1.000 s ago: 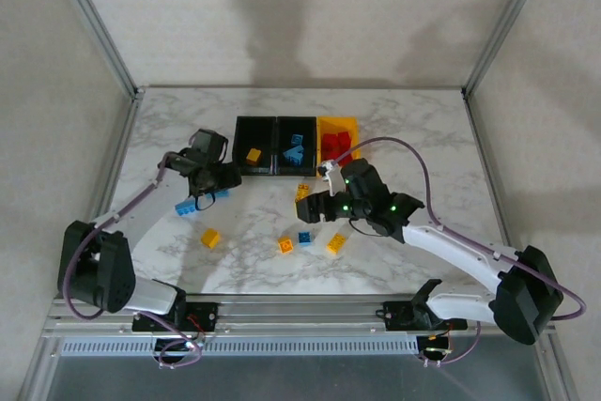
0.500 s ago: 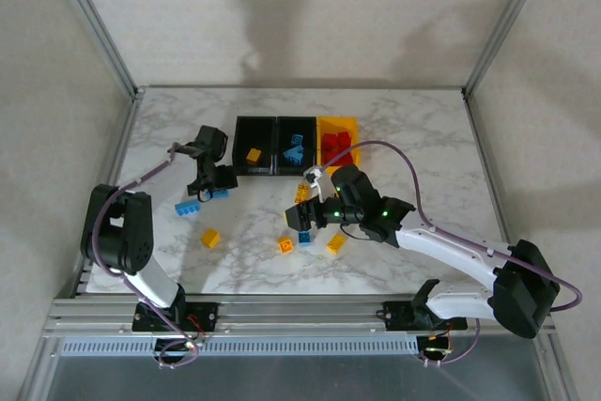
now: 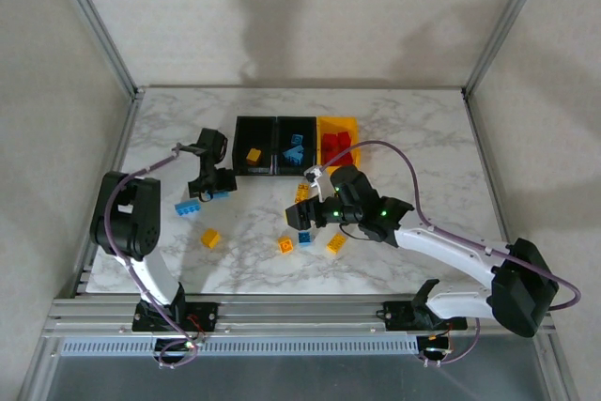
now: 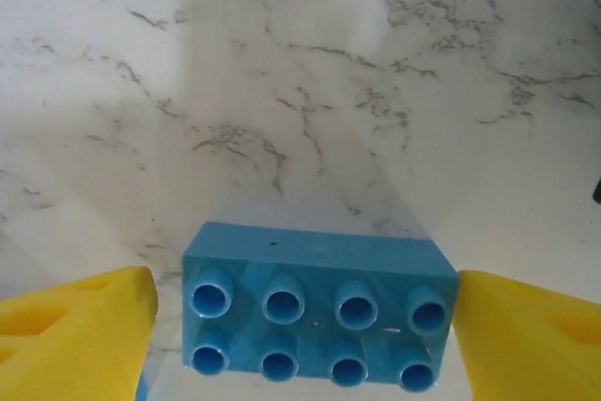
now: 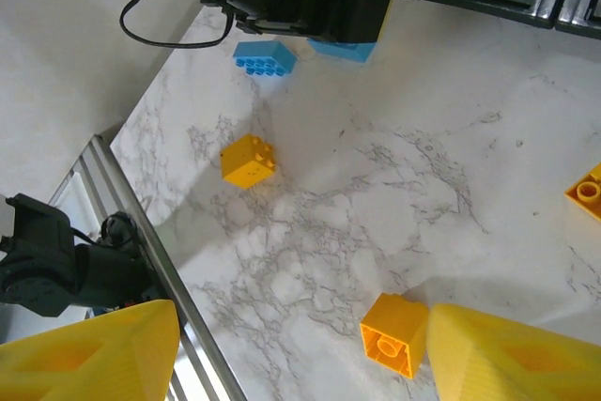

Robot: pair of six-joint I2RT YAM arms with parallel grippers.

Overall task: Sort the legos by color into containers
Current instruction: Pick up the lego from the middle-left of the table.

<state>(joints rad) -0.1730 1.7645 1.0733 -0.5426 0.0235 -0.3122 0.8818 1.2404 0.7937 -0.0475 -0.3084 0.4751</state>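
My left gripper [image 3: 210,182] stands open over a light blue eight-stud lego [image 4: 319,316]. Its yellow fingertips [image 4: 80,335] flank the brick's short ends, with a small gap at the left end. A second blue lego [image 3: 187,208] lies just beside it. My right gripper [image 3: 300,217] hangs open above the middle of the table, and a yellow lego [image 5: 394,333] lies on the marble right beside its right finger [image 5: 516,354]. The containers sit at the back: a black bin [image 3: 254,146] with a yellow brick, a black bin [image 3: 297,146] with blue bricks, and a yellow bin [image 3: 338,143] with red ones.
Loose legos lie on the marble: a yellow one [image 3: 210,238], a yellow one [image 3: 285,245], a blue one [image 3: 305,238], a yellow one [image 3: 336,242] and a yellow one [image 3: 302,192]. The metal rail [image 5: 141,260] runs along the table's near edge.
My right gripper has moved left and toward the near edge, over the loose bricks. My left arm's elbow has swung up while its gripper stayed by the blue lego.
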